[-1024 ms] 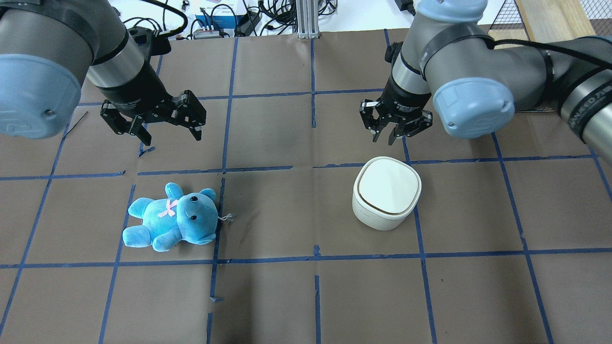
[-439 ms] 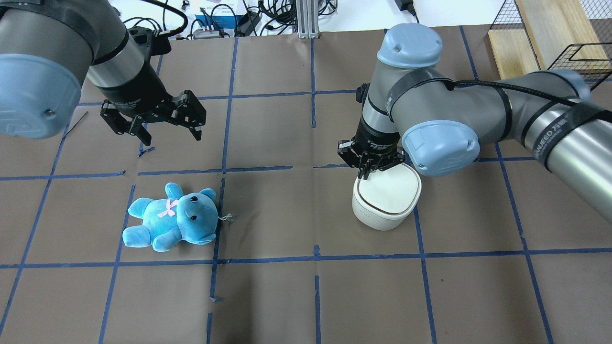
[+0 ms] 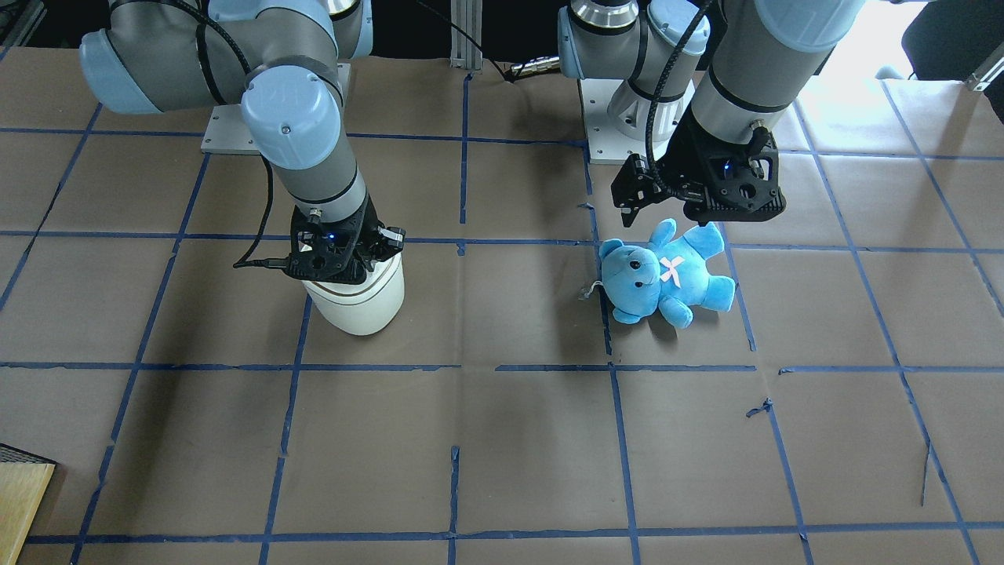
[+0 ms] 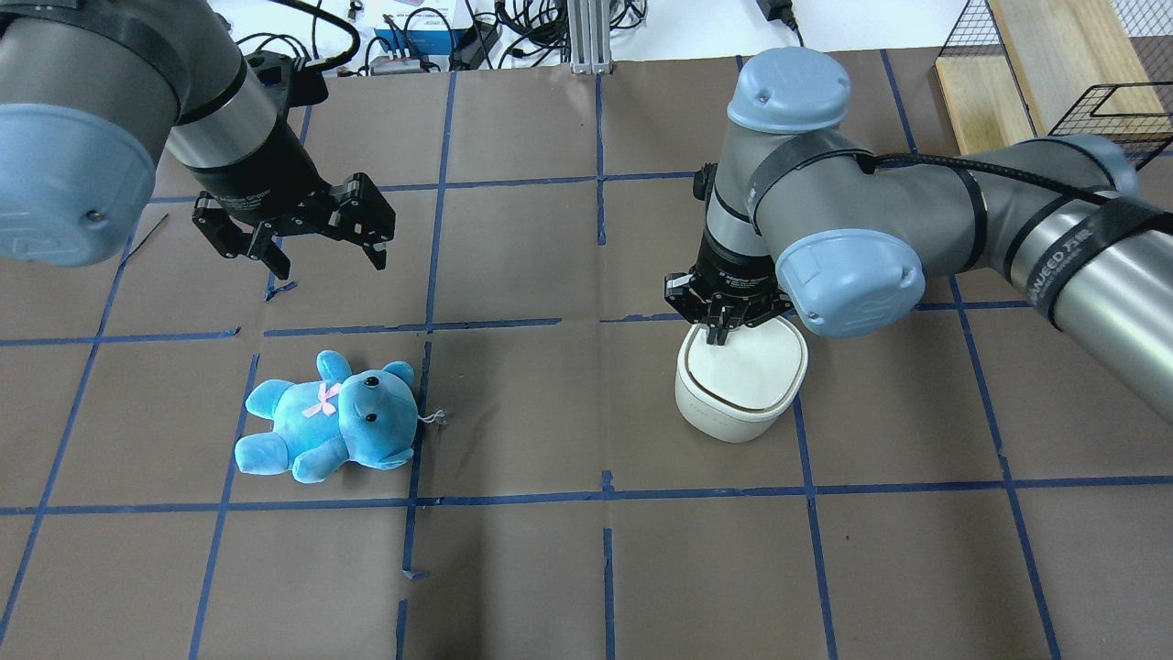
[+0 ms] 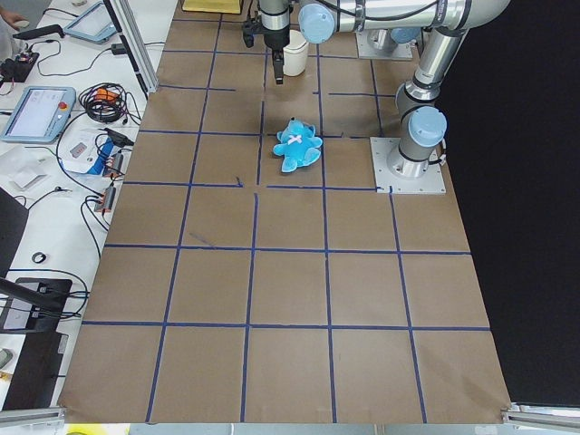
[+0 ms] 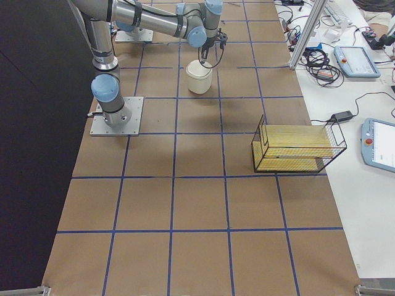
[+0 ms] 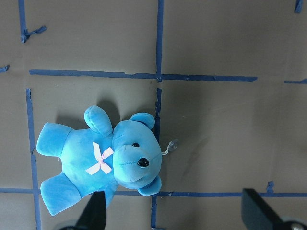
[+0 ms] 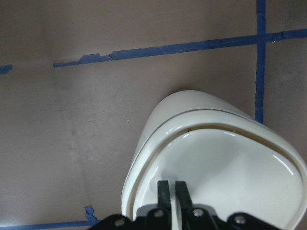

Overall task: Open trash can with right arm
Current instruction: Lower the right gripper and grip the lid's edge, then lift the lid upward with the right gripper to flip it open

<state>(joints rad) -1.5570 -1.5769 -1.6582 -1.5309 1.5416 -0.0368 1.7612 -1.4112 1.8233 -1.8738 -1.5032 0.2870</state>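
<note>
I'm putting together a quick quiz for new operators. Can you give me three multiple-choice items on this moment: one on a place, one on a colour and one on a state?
1. Where is the tip of the right hand?
A) on the lid of the trash can
B) beside the can
C) high above the can

2. What colour is the teddy bear?
A) red
B) blue
C) green

3. How is the left hand?
A) shut on the teddy bear
B) shut and empty
C) open and empty

Answers:
1 A: the right wrist view shows the closed fingertips touching the lid.
2 B: the teddy bear is blue, with a pink bow.
3 C: its jaws stand wide apart with nothing between them.
</note>
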